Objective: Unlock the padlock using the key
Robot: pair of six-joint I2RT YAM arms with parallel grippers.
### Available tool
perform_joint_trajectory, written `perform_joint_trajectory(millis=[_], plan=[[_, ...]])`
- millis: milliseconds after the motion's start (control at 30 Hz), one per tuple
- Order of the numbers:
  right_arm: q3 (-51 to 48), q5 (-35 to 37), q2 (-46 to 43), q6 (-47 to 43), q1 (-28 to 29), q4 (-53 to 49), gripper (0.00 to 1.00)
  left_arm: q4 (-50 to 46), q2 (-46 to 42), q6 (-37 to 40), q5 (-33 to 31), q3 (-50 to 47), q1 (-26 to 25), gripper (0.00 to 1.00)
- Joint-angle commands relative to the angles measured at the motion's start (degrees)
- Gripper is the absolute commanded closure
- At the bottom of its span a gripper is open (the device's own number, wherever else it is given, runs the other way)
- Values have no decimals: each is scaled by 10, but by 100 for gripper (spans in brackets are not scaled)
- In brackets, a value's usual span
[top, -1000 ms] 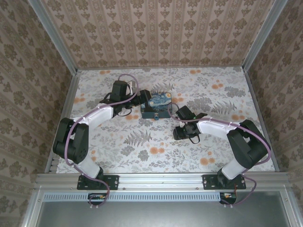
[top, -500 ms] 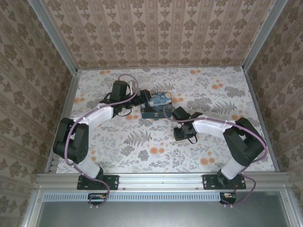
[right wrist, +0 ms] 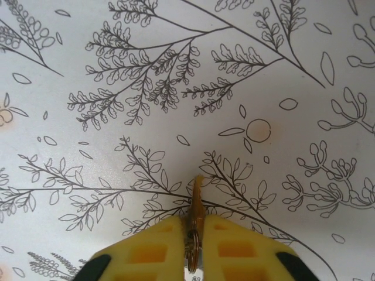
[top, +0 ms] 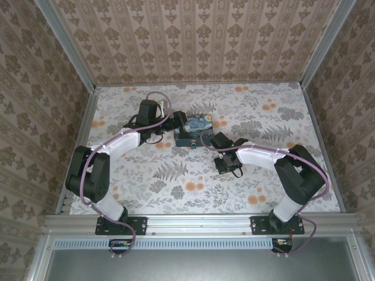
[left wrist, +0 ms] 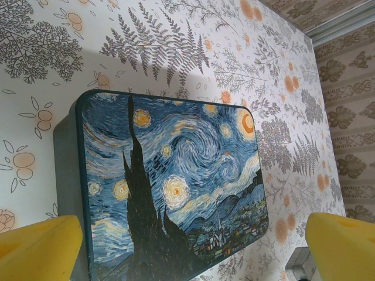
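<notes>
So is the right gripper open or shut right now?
Shut. The right gripper has its yellow fingers clamped on the key, whose thin blade sticks out between them.

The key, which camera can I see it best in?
The right wrist view: the key sticks out close up, pinched in the right gripper. From the top view it is too small to tell. The left wrist view looks at the painted box.

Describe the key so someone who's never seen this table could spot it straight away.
On the floral table, find the Starry Night box; the right gripper sits just nearer and to its right. The key is the thin sliver pinched edge-on between its shut yellow fingers, brassy against the grey printed leaves behind.
</notes>
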Motion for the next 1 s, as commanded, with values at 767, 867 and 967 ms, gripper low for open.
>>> perform_joint_trajectory(millis=[767,867,967], plan=[[-53,-203,-175,153,-51,159,100,-18,-50,-26,-9,10,-1,0],[-50,-217,-183,182,-60,198,100,6,-47,-63,23,9,0,0],[-43,-228,-185,209,-65,237,100,47,-42,-110,54,1,-1,0]])
